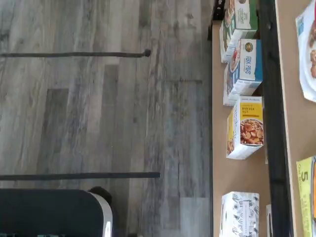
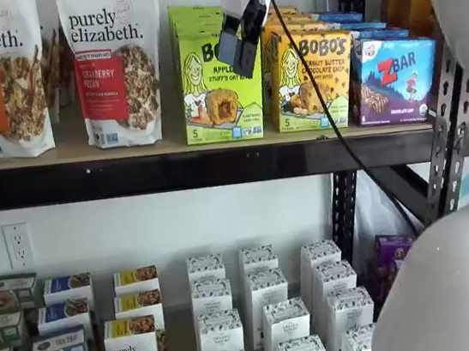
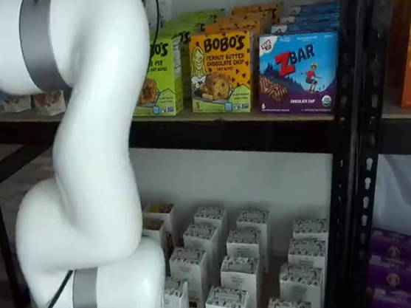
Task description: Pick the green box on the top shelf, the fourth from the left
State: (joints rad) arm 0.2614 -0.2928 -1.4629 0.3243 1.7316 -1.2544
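Note:
The green box (image 2: 212, 100) stands upright on the top shelf (image 2: 58, 151), a tan board with a black front rail. My gripper (image 2: 236, 54) hangs from above, just in front of the box's upper right part, and covers part of its name. Its two black fingers show a narrow gap and hold nothing. In a shelf view the green box (image 3: 159, 74) is half hidden behind my white arm (image 3: 80, 147). In the wrist view a lime-green edge with a "5" (image 1: 306, 197) lies on the tan board (image 1: 291, 108).
A yellow-orange Bobo's box (image 2: 313, 79) stands right of the green box, then a blue ZBar box (image 2: 394, 76). Granola bags (image 2: 116, 61) stand to its left. Small white boxes (image 2: 271, 318) fill the lower level. A black upright (image 3: 348, 140) bounds the shelf.

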